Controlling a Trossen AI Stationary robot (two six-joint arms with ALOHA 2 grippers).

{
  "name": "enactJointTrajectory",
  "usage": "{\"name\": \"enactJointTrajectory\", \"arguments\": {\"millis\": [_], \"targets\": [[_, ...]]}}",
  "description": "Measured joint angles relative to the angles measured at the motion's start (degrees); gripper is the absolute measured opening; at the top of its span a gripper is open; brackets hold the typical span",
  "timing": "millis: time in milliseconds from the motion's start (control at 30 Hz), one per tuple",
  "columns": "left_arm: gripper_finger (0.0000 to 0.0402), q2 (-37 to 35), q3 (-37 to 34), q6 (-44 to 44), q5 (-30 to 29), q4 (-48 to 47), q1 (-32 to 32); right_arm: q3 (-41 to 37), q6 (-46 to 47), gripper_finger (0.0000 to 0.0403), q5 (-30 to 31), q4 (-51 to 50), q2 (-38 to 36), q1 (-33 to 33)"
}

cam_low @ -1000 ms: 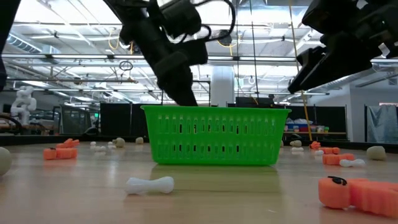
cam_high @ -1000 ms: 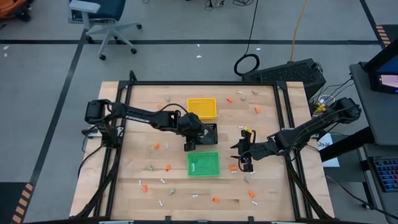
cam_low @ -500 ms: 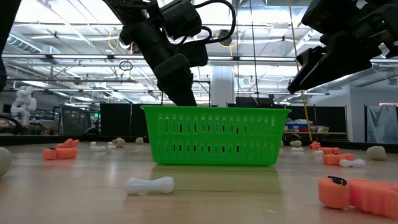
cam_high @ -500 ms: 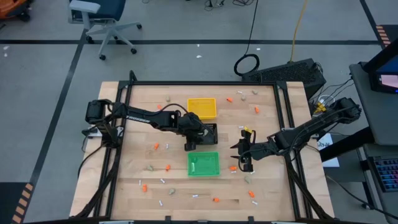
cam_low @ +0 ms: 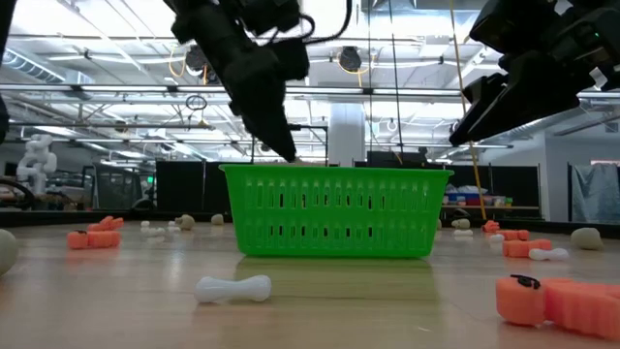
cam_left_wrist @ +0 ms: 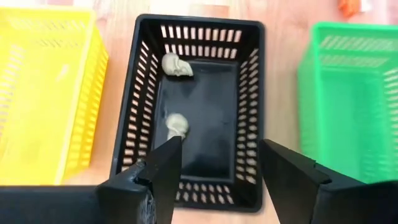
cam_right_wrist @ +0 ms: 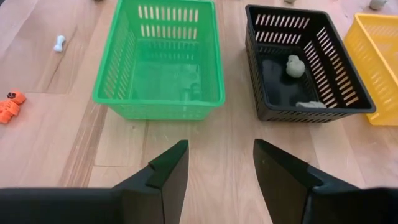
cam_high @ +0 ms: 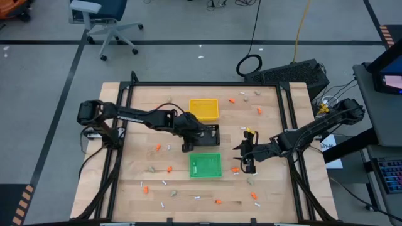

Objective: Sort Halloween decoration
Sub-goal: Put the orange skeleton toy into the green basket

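Observation:
Three small trays stand mid-table: yellow [cam_high: 204,108], black [cam_high: 212,129] and green [cam_high: 205,165]. Two beige-grey lumps [cam_left_wrist: 176,65] [cam_left_wrist: 176,124] lie on the black tray's floor. Orange bits [cam_high: 157,148], thin white sticks [cam_low: 232,288] and more lumps [cam_high: 151,169] lie scattered on the wood. My left gripper [cam_left_wrist: 221,163] hangs open above the near-left end of the black tray [cam_left_wrist: 193,106], nothing between its fingers. My right gripper [cam_right_wrist: 221,160] hovers open over bare wood to the right of the green tray [cam_right_wrist: 165,59], pointing at it.
A black frame [cam_high: 207,83] runs round the tabletop. Loose pieces lie thickest along the near edge [cam_high: 217,201] and in the far right corner [cam_high: 244,96]. An orange piece [cam_low: 557,302] lies near the low camera. Scattered pieces lie left of the trays [cam_high: 138,135].
My left gripper has risen from inside the black tray to above the trays' rims and has drawn back a little toward the table's left edge. The right arm has kept still.

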Motion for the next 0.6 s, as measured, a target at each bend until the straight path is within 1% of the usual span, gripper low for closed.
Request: {"name": "enactJointTrajectory", "arguments": {"millis": [100, 200, 400, 500, 600], "targets": [[0.0212, -2.12, 0.0, -2.44, -1.43, -3.81, -1.49, 0.0, 0.49, 0.0169, 0.01, -0.55, 0.0, 0.0], [0.0212, -3.98, 0.0, -6.3, -4.98, -8.2, -3.56, -0.23, 0.52, 0.0169, 0.02, -0.27, 0.0, 0.0], [0.0212, -5.29, 0.0, -20.43, -14.2, -21.86, -8.33, -2.23, 1.05, 0.0169, 0.15, 1.23, 0.02, 0.0], [0.0212, -5.16, -0.15, -27.27, -17.05, -28.89, -10.88, -2.82, 1.95, 0.0169, 0.2, 1.23, 0.02, 0.0], [0.0212, -5.2, -1.25, -32.61, -18.23, -30.53, -13.25, -3.33, 2.02, 0.0169, 0.18, 1.22, 0.02, 0.0]]}}
